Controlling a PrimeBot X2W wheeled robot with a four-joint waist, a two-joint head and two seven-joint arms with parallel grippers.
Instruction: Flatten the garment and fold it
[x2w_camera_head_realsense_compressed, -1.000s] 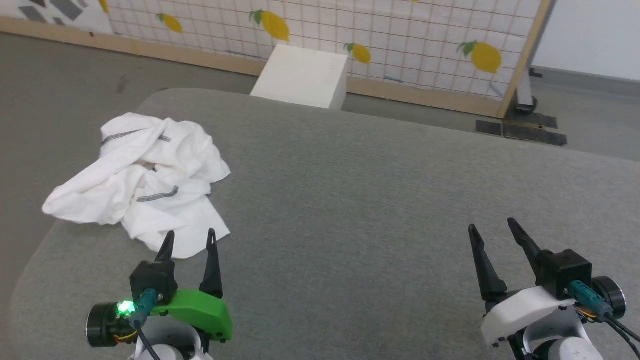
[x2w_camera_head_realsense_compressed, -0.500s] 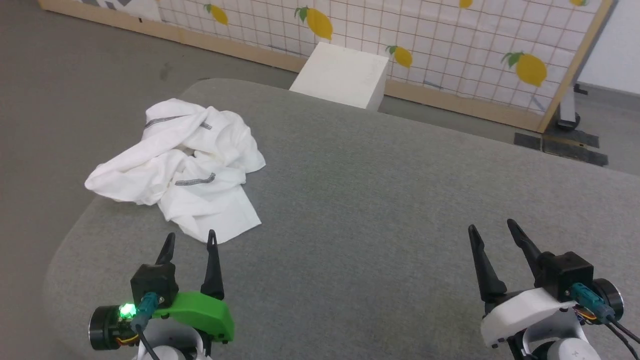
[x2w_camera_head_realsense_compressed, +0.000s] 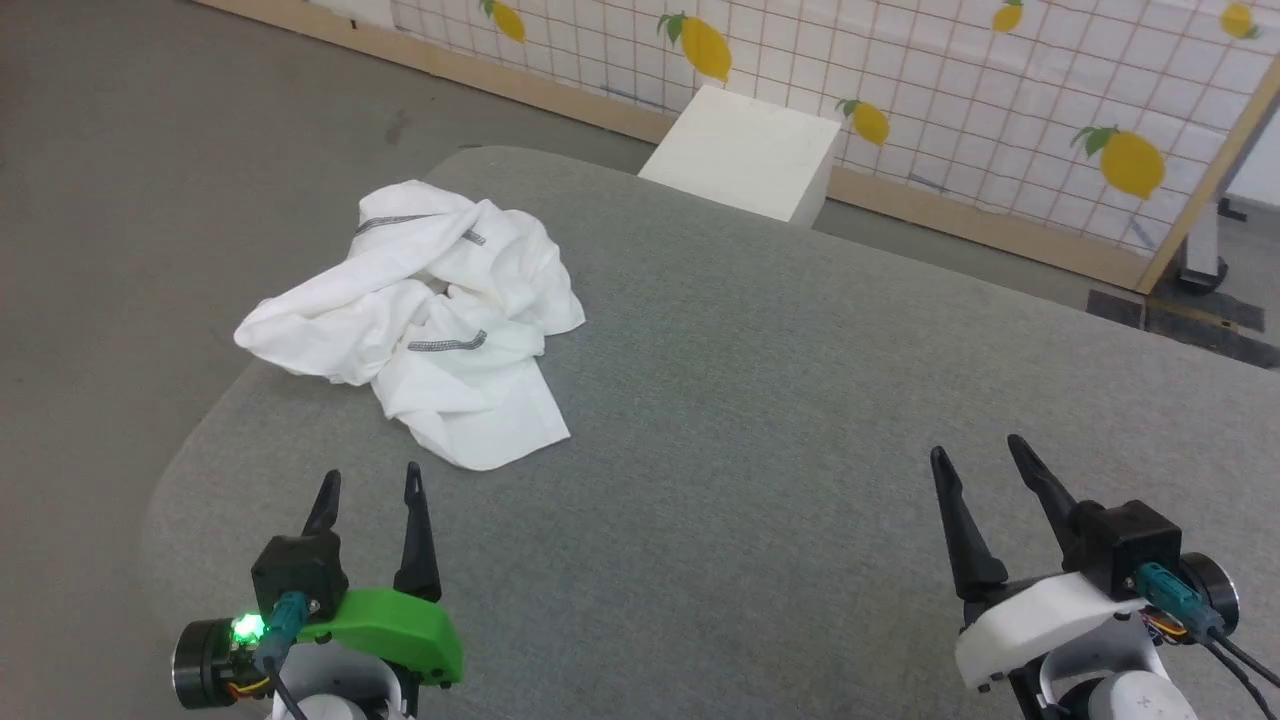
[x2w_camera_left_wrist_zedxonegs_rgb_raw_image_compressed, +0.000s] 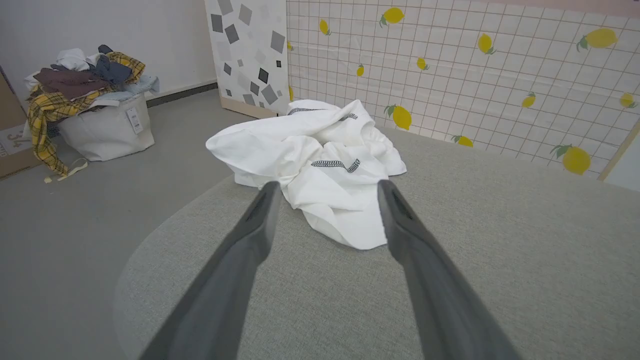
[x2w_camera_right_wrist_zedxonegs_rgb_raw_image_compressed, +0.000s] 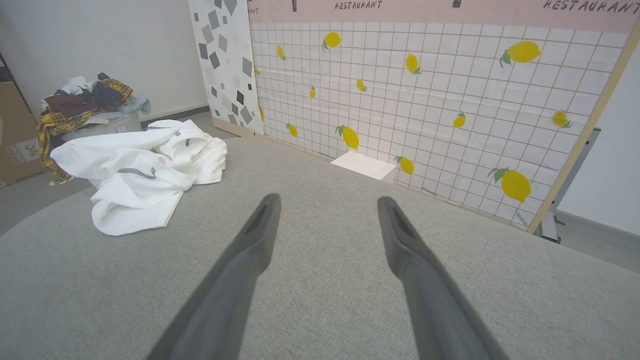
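Observation:
The garment (x2w_camera_head_realsense_compressed: 430, 320) is a crumpled white heap with grey zigzag stitching, lying near the far left corner of the grey table (x2w_camera_head_realsense_compressed: 760, 400); one fold reaches over the table's left edge. My left gripper (x2w_camera_head_realsense_compressed: 368, 478) hovers open at the lower left, just short of the heap's near edge, fingers pointing at it. Along those fingers the garment (x2w_camera_left_wrist_zedxonegs_rgb_raw_image_compressed: 315, 165) lies straight ahead. My right gripper (x2w_camera_head_realsense_compressed: 975, 450) stands open at the lower right over bare table, far from the cloth. From that wrist the garment (x2w_camera_right_wrist_zedxonegs_rgb_raw_image_compressed: 145, 175) lies off to the left.
A white box (x2w_camera_head_realsense_compressed: 745, 150) stands on the floor behind the table, before a lemon-patterned tiled screen (x2w_camera_head_realsense_compressed: 1000, 80) with a wooden frame. A basket heaped with clothes (x2w_camera_left_wrist_zedxonegs_rgb_raw_image_compressed: 90, 105) sits on the floor to the left. The table's corners are rounded.
The whole head picture has shifted right and tilted, so the camera has turned left toward the garment. Both grippers keep their places in that view and stay open; the garment lies unchanged.

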